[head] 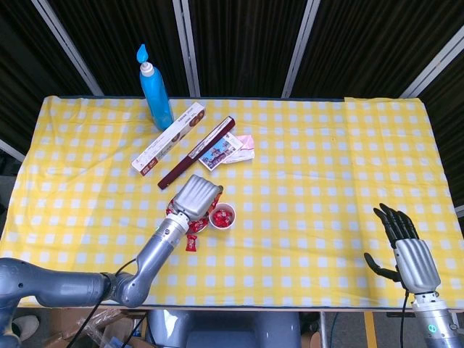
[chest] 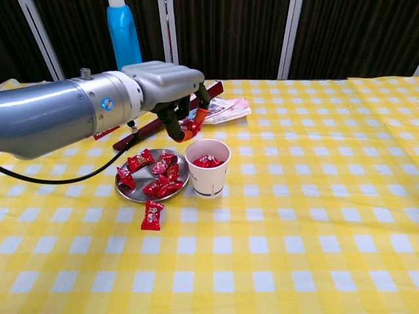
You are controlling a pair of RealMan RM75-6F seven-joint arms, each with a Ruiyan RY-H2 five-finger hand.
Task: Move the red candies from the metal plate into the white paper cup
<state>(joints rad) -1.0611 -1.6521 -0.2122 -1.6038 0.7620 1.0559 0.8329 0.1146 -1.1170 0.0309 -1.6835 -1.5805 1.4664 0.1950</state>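
In the chest view my left hand [chest: 163, 84] hovers just above and behind the white paper cup [chest: 207, 171]. Its fingertips pinch a red candy [chest: 192, 125] over the cup's back-left rim. The cup holds at least one red candy [chest: 208, 160]. Left of the cup, the metal plate [chest: 131, 195] carries several red candies [chest: 162, 175]. One loose candy [chest: 151, 215] lies on the cloth in front of the plate. The head view has my left hand [head: 196, 196] covering most of the plate beside the cup [head: 222, 216]. My right hand [head: 406, 250] hovers over the table's near right edge with its fingers spread, holding nothing.
A blue bottle [chest: 124, 40] stands at the back left. A long white box [head: 168, 138], a dark red box [head: 197, 154] and some printed cards [head: 230, 149] lie behind the plate. The yellow checked cloth [head: 326, 188] covers the table.
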